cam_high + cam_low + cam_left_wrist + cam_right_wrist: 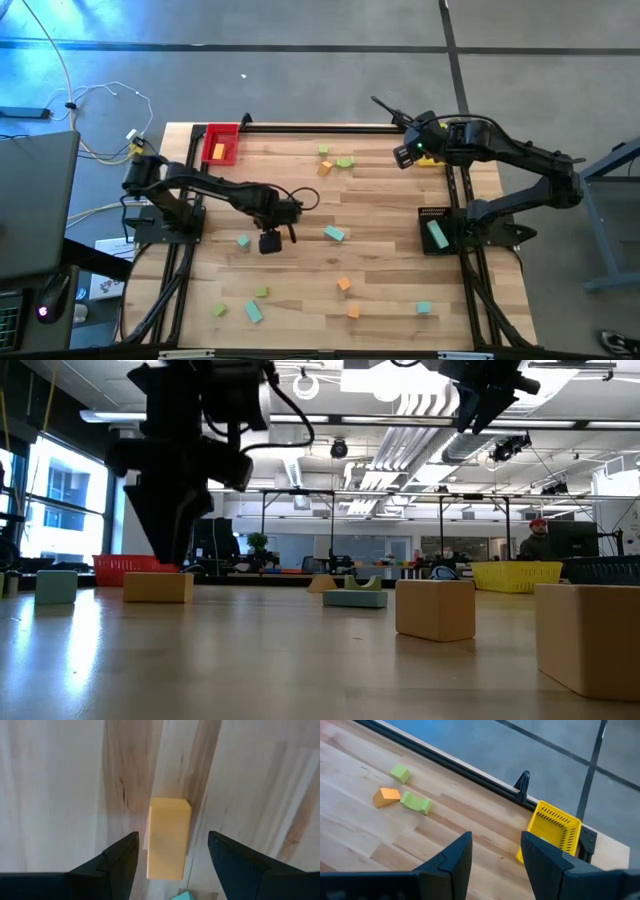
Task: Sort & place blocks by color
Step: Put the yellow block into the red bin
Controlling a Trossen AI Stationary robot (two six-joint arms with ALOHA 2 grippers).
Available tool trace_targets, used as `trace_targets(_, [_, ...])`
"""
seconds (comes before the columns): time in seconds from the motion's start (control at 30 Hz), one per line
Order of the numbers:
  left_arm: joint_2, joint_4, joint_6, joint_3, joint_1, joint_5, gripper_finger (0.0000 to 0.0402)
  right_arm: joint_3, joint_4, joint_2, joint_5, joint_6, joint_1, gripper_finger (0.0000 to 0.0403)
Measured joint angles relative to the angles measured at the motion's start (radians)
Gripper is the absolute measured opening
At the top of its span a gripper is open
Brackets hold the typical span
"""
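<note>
hidden: orange bar (pixel 168 840) under left claw (pixel 270 243) in high view | teal block (pixel 184 896) cut off

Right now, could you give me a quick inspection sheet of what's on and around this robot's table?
Surface: wooden table, with dark rails along its edges.
Job's things: orange, green and teal blocks scattered; four orange blocks lie on the wood; red tray holds an orange piece; yellow tray sits at the far right corner.
Clutter: nothing seen.
Grippers: left tool open, straddling an orange block; right tool open, empty, raised near the yellow tray.
Cables: white cables on the floor to the left.
Surroundings: office; a person behind the table.
</note>
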Motion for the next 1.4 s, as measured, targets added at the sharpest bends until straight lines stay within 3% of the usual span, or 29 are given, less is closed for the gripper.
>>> trace_targets(0.3, [0.104, 0.005, 0.004, 0.000, 0.000, 0.016, 0.0217, 0.000, -0.004, 0.000, 0.000, -0.006, 0.000, 0.0156])
trace_targets(0.4, [0.123, 0.005, 0.004, 0.000, 0.000, 0.016, 0.0190, 0.000, -0.008, 0.000, 0.000, -0.022, 0.000, 0.0156])
trace_targets(0.57, [0.124, 0.018, -0.005, 0.001, 0.002, 0.018, 0.0105, 0.000, -0.008, 0.000, 0.000, -0.024, 0.000, 0.0156])
trace_targets(0.7, [0.111, 0.032, -0.027, 0.000, 0.017, 0.046, 0.0099, 0.000, -0.008, 0.000, 0.000, -0.024, 0.000, 0.0156])
trace_targets(1.03, [-0.048, 0.031, 0.009, 0.000, 0.135, 0.061, 0.0099, 0.000, 0.016, 0.000, -0.027, -0.024, 0.000, 0.0156])
trace_targets(1.4, [-0.253, 0.025, 0.091, 0.000, 0.427, -0.021, 0.0099, 0.000, 0.160, 0.000, -0.152, -0.025, 0.000, 0.0156])
